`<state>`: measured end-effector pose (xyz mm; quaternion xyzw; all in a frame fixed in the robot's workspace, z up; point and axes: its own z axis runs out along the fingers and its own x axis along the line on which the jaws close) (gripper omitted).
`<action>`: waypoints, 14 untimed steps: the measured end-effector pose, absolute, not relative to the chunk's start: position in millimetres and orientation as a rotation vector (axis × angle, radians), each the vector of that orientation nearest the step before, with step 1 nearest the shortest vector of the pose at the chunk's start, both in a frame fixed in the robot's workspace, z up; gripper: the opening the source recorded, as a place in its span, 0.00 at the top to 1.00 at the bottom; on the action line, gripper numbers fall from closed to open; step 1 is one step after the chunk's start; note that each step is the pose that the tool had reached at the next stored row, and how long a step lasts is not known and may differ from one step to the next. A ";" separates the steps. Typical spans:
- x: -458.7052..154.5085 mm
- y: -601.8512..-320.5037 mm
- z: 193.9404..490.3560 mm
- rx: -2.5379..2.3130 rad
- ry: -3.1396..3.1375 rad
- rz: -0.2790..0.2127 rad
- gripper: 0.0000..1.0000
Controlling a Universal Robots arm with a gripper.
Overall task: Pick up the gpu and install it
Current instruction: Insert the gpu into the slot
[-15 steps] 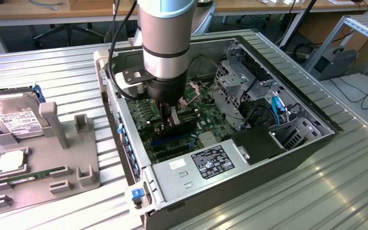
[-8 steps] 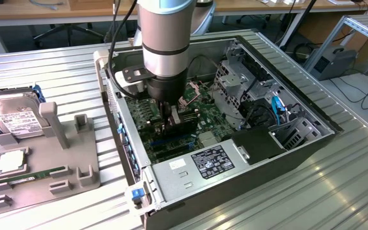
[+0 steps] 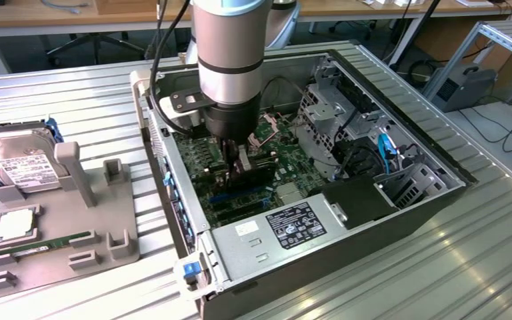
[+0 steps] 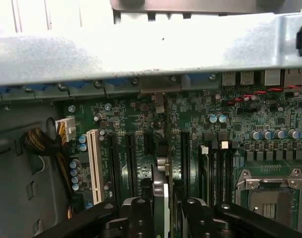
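Inside the open computer case (image 3: 434,175), my gripper (image 3: 238,172) reaches straight down over the green motherboard (image 3: 229,200). It is shut on the gpu (image 3: 256,175), a flat black card held on edge just above the board. In the wrist view my gripper (image 4: 163,204) has a black finger on each side of the gpu (image 4: 160,179), which appears there as a thin upright edge. The card stands over the black expansion slots (image 4: 128,158), beside a white slot (image 4: 95,158). Whether its lower edge touches a slot is hidden.
The power supply (image 3: 279,230) fills the case's near end, and a metal drive cage (image 3: 327,113) with cables stands on the exterior view's right. A grey holder (image 3: 105,240) outside carries a hard drive (image 3: 21,167), a processor (image 3: 14,225) and a green memory stick (image 3: 38,245). The case's rear wall (image 4: 151,49) sits close ahead.
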<state>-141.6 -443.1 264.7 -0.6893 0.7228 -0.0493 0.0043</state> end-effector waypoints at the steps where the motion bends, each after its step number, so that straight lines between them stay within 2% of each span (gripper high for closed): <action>1: -141.6 -443.1 264.7 -2.158 2.266 -0.155 0.73; 14: -141.4 -443.1 264.6 -2.150 2.274 -0.154 0.73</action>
